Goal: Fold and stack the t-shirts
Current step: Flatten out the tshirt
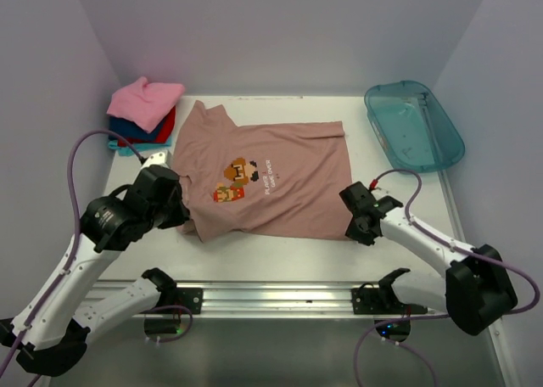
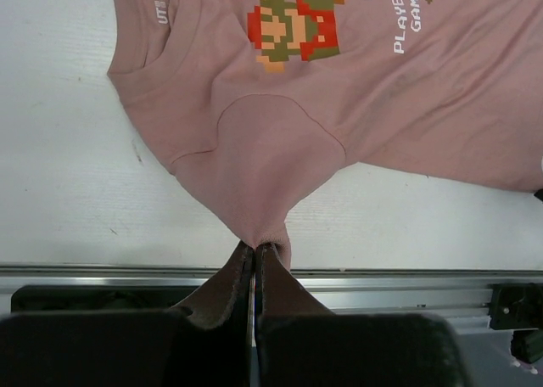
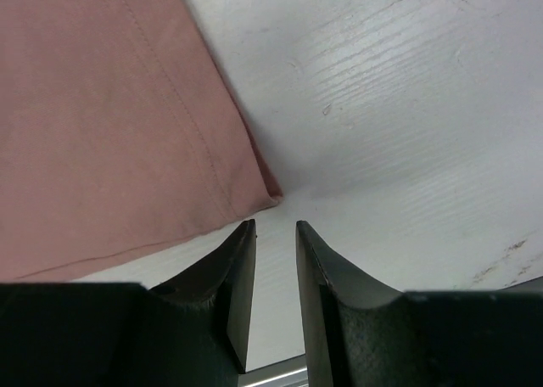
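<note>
At the counter's (image 1: 280, 251) far-left corner, folded tees (image 1: 144, 111) are sitting stacked; left fingers (image 2: 251, 264) are clenching the pink-brown tee's (image 1: 271, 179) sleeve; it is lying spread mid-counter; right fingers (image 1: 355, 227) are standing released beside its hem corner; tub (image 1: 414, 126) is sitting far right.

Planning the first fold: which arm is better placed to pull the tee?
Left: left gripper is shut on the sleeve of the tee; right gripper is open, short of the hem corner.

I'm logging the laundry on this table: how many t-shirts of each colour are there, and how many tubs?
Dusty pink-brown tee: 1
Bright pink tee: 1
Red tee: 1
Blue tee: 1
Teal tee: 1
Teal tub: 1
Total: 6
</note>
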